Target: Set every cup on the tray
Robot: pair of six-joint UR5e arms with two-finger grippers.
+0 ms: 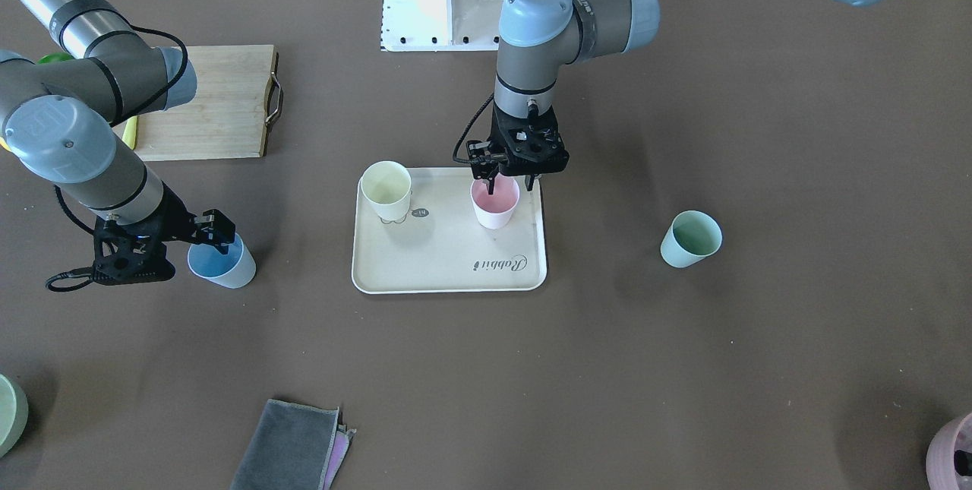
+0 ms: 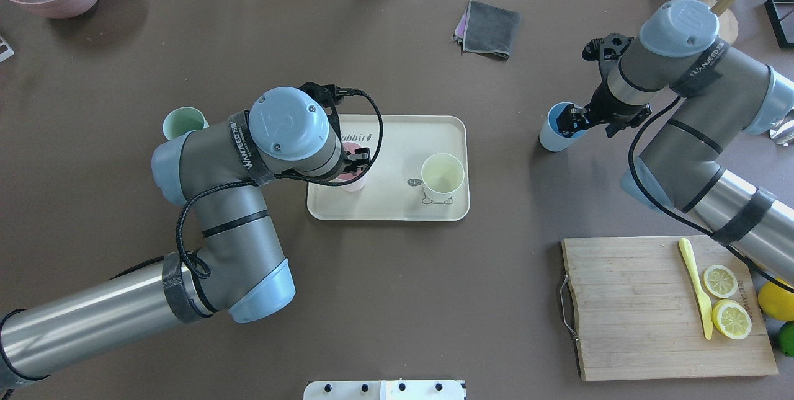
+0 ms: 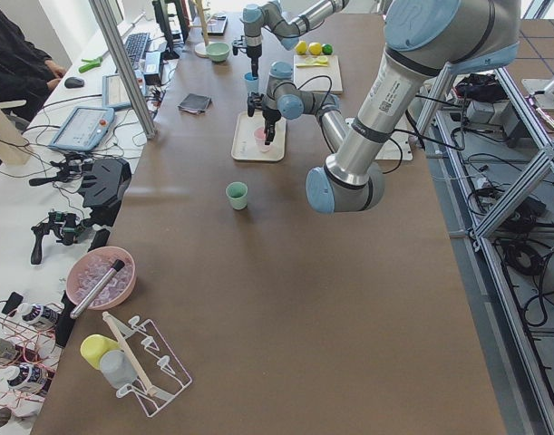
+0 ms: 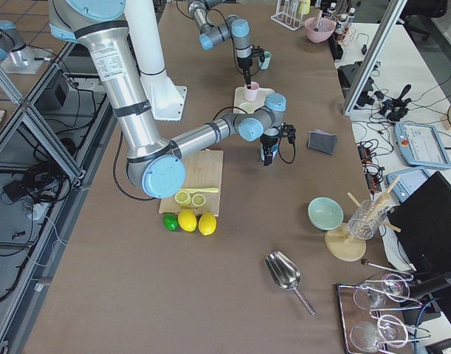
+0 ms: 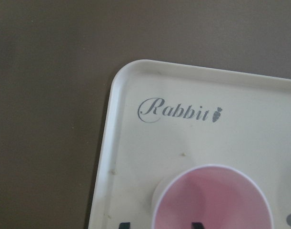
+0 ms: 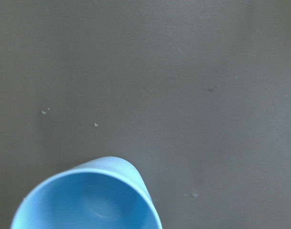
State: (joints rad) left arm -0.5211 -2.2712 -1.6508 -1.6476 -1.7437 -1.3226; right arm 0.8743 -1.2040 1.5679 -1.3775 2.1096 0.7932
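Pink cup (image 1: 495, 205), centre frame, may topple if the spread left gripper (image 1: 510, 184) snags its rim; cannot tell whether the right gripper (image 1: 220, 241) pinches.

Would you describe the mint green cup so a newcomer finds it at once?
Find the cream tray. On the robot's left of it stands the mint green cup, on bare table. It alone is off the tray with no gripper near.

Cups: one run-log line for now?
tray: yellow, pink | table: blue, green | left fingers straddle pink rim | right fingers at blue rim | left not gripping, right grip unclear
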